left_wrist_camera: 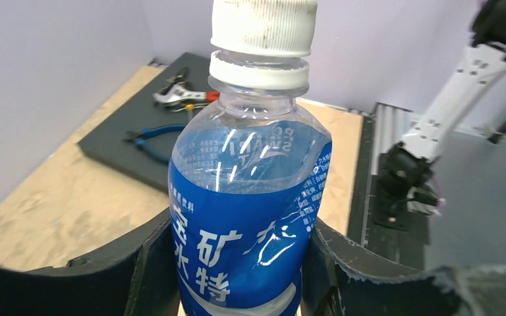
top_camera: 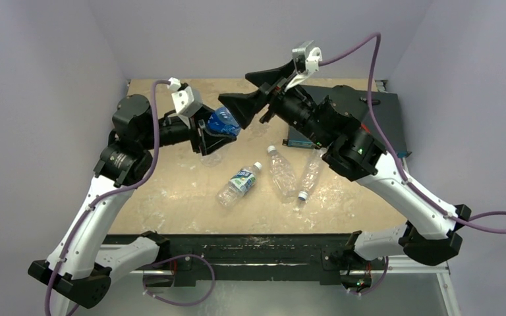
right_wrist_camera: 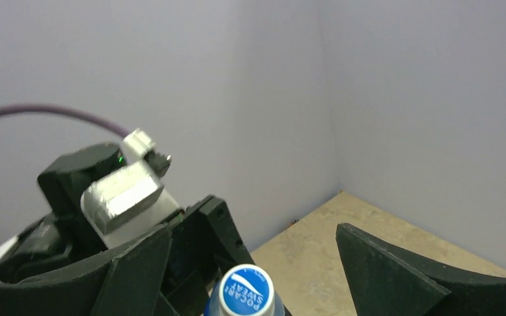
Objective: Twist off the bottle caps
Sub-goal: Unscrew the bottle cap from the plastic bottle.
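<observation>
My left gripper point(top_camera: 212, 131) point(left_wrist_camera: 240, 263) is shut on a blue-labelled bottle point(top_camera: 224, 120) point(left_wrist_camera: 250, 217), held off the table with its neck toward the right arm. Its cap point(left_wrist_camera: 263, 26) point(right_wrist_camera: 246, 293) has white ribbed sides and a blue top with a white mark, and sits on the neck. My right gripper point(top_camera: 253, 92) point(right_wrist_camera: 250, 230) is open, one finger on each side of the cap, neither touching it. Three more bottles lie on the table: a labelled one point(top_camera: 239, 184) and two clear crinkled ones point(top_camera: 281, 172) point(top_camera: 309, 174), each capped.
A black mat point(top_camera: 352, 115) lies at the back right of the table, with blue-handled pliers point(left_wrist_camera: 151, 141) and another hand tool point(left_wrist_camera: 181, 97) on it. Purple-grey walls close in the left, back and right sides.
</observation>
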Tool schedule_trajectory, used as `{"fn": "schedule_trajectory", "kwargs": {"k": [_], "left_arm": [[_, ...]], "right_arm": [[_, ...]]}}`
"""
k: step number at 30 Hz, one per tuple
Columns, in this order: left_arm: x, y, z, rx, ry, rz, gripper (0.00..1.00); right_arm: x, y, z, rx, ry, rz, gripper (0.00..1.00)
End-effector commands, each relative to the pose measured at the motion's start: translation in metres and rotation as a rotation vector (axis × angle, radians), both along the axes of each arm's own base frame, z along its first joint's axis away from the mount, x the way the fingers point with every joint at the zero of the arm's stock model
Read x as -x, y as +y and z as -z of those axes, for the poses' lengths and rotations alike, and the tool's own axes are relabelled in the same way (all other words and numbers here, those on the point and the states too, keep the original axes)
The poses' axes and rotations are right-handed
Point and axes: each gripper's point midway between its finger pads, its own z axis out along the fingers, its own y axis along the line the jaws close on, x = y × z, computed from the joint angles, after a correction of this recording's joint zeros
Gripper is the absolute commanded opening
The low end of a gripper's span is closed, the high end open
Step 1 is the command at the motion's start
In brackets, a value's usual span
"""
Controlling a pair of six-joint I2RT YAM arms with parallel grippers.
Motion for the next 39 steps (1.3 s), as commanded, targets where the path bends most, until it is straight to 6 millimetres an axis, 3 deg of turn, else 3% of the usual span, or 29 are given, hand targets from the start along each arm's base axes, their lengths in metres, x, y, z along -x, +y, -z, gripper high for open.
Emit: {"fn": "schedule_trajectory", "kwargs": {"k": [1, 9, 17, 22, 28, 33, 39], "left_arm": [[-0.029, 0.020, -0.004, -0.034, -0.124, -0.208, 0.15], [-0.043, 0.030, -0.001, -0.048, -0.128, -0.303, 0.15], [-0.043, 0.031, 0.001, -0.058, -0.127, -0.310, 0.15], [-0.045, 0.030, 0.004, -0.061, -0.118, -0.312, 0.15], [-0.045, 0.029, 0.004, -0.062, -0.117, -0.298, 0.15], [-0.021, 0.014, 0.007, -0.063, -0.083, -0.138, 0.15], [0.040, -0.004, 0.003, -0.021, -0.021, 0.206, 0.14]], "right_arm": [[-0.032, -0.012, -0.007, -0.049, 0.109, 0.220, 0.99], [-0.046, 0.006, 0.002, -0.060, 0.171, 0.257, 0.87], [-0.043, 0.009, -0.001, -0.091, 0.176, 0.230, 0.54], [-0.044, 0.013, 0.005, -0.078, 0.188, 0.225, 0.25], [-0.039, 0.022, 0.011, -0.063, 0.196, 0.176, 0.12], [-0.026, 0.019, -0.002, -0.060, 0.113, 0.108, 0.05], [0.024, 0.004, -0.036, -0.108, -0.114, -0.165, 0.05]]}}
